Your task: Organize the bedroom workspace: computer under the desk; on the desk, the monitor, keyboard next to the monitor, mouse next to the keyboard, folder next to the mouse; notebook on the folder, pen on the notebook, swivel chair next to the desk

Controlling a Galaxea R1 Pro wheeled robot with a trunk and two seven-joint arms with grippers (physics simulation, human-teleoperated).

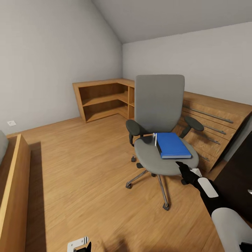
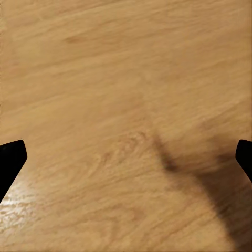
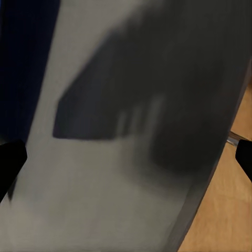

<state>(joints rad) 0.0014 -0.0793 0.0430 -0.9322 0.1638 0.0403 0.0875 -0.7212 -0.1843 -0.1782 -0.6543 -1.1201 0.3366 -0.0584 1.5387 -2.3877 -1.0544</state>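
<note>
We were on folder step: right gripper (image 1: 182, 165) spread open, empty, just beside folder (image 1: 172, 145) on swivel chair (image 1: 159, 105), centre-right. Next, likely slide under edge. Left gripper (image 2: 126, 155) open over floor (image 2: 105, 79).

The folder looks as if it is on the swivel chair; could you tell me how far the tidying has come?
Nothing looks finished. The blue folder lies on the swivel chair seat. In hand: the right gripper, open, is over the seat's front edge near the folder, touching nothing. The left gripper hangs open over the wooden floor. Left: moving the folder to the desk and arranging everything else.
</note>
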